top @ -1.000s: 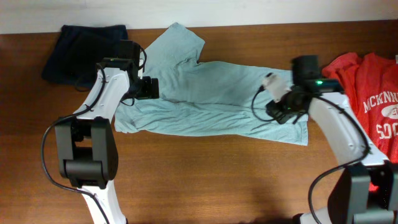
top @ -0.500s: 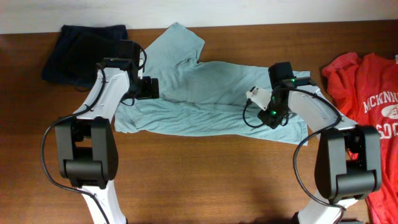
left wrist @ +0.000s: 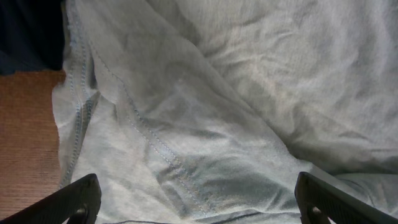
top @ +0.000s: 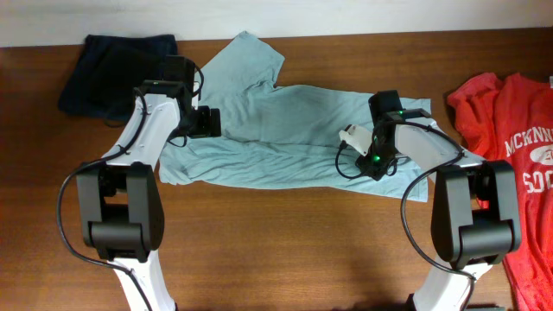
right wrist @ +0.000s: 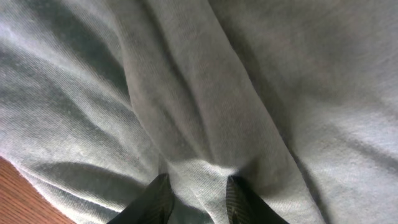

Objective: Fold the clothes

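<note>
The clothes lie on a brown table. A pale grey-teal T-shirt [top: 285,130] is spread lengthwise across the middle, one sleeve pointing toward the far edge. My left gripper [top: 206,121] hovers open over its left part; in the left wrist view the fingers stand wide apart over wrinkled cloth and a stitched seam [left wrist: 155,146]. My right gripper [top: 373,162] is at the shirt's right end. In the right wrist view its fingers [right wrist: 158,199] stand part open over the teal fabric [right wrist: 199,180]. A red T-shirt [top: 510,155] with white lettering lies at the far right.
A dark navy garment [top: 117,69] lies at the back left corner, next to the left arm; its edge shows in the left wrist view [left wrist: 25,31]. Bare wood [top: 285,242] runs along the front of the table. A pale wall borders the far edge.
The right arm has come down over the teal shirt's right end. The left arm has not moved.
</note>
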